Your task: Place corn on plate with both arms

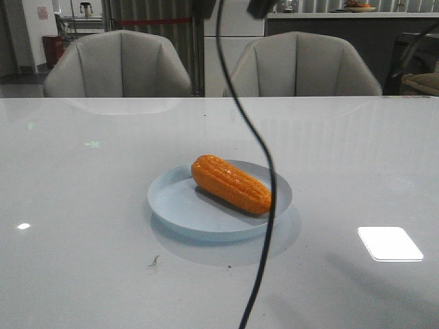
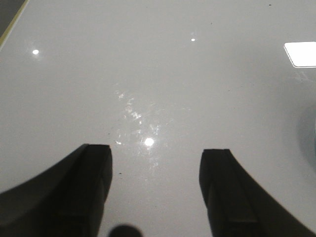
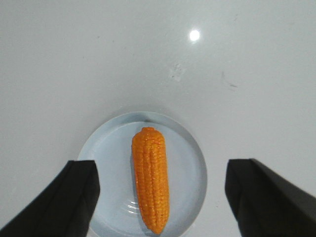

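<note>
The corn [image 1: 232, 184] lies on its side in the plate [image 1: 180, 209], which sits near the middle of the white table [image 1: 82, 205]; the cob runs diagonally from far left to near right, its near-right end resting close to the plate's rim, and no gripper touches it. The right gripper [image 3: 160, 197] hangs above the plate with its two dark fingers [image 3: 79, 192] spread wide, one on each side of the plate and well clear of the cob, holding nothing. The left gripper [image 2: 155, 182] is likewise spread open and empty over bare table, with only a pale sliver at the edge of its view that may be the plate. Judging from this, the placing looks done and what remains is to pull both arms away. The risks are small but real: the right fingers straddle the plate, so a drop or a sideways drift on the way out could clip the rim and slide the plate or roll the rounded, glossy cob toward the near-right edge, where it already sits close. A black cable [image 1: 257, 137] hangs in front of the front camera, hiding part of the plate's right side there.
</note>
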{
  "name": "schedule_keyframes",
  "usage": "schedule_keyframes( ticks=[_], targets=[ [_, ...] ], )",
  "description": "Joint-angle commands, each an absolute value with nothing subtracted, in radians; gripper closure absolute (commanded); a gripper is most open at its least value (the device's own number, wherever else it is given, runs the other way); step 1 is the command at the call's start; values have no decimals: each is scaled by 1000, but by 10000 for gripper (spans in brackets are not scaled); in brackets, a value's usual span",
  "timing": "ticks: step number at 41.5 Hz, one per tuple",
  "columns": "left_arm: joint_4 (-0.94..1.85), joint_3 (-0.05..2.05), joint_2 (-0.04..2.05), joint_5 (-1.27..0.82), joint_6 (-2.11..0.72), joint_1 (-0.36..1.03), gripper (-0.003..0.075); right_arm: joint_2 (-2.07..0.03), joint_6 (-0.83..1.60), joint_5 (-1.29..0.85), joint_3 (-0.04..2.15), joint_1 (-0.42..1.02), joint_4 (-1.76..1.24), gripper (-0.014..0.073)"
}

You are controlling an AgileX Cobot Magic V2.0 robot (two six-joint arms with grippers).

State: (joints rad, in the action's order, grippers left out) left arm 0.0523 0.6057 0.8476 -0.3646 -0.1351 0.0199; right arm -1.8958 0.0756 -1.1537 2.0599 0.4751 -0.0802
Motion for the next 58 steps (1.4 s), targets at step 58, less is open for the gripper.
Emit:
schedule_keyframes(
  ticks=[58],
  targets=[
    [57,633,837,-293,-132,18,267,-559,78,-716,706,-15,46,-31]
  ],
)
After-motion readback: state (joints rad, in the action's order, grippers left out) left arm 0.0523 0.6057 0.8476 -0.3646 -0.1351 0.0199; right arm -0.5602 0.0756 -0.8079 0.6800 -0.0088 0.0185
